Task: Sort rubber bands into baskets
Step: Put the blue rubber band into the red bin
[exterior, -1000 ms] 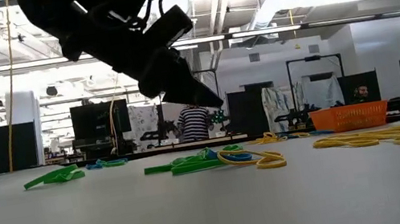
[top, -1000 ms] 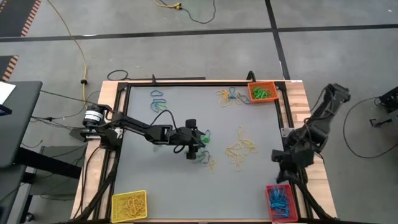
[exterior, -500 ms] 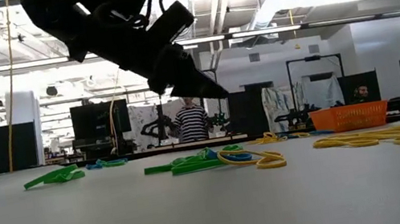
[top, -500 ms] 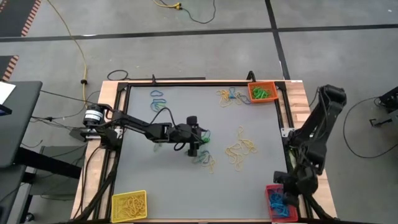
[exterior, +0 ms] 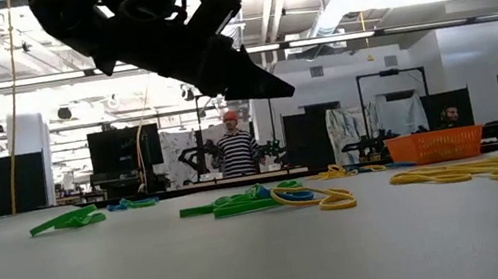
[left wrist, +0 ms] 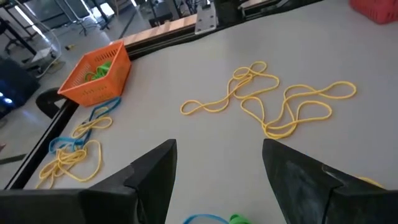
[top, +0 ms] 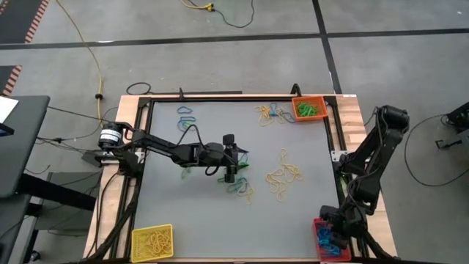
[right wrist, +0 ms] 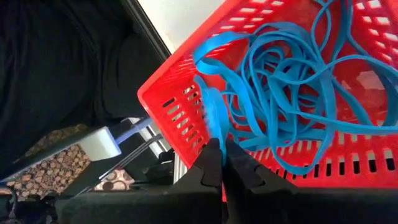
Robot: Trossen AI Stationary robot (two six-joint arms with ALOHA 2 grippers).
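Right gripper (right wrist: 219, 163) hung over the red basket (right wrist: 186, 134) at the desk's near right corner, fingers pinched shut on a blue rubber band (right wrist: 214, 115) hanging down into the basket above a tangle of blue bands inside. Left gripper (top: 230, 170) hovered at mid-desk (top: 198, 213), fingers (left wrist: 149, 171) spread apart and empty, above a green and blue cluster (exterior: 249, 199); loose yellow bands (left wrist: 280, 106) lay beyond. Orange basket (top: 309, 108) stood at the far right corner holding green bands; yellow basket (top: 152, 242) sat at the near left.
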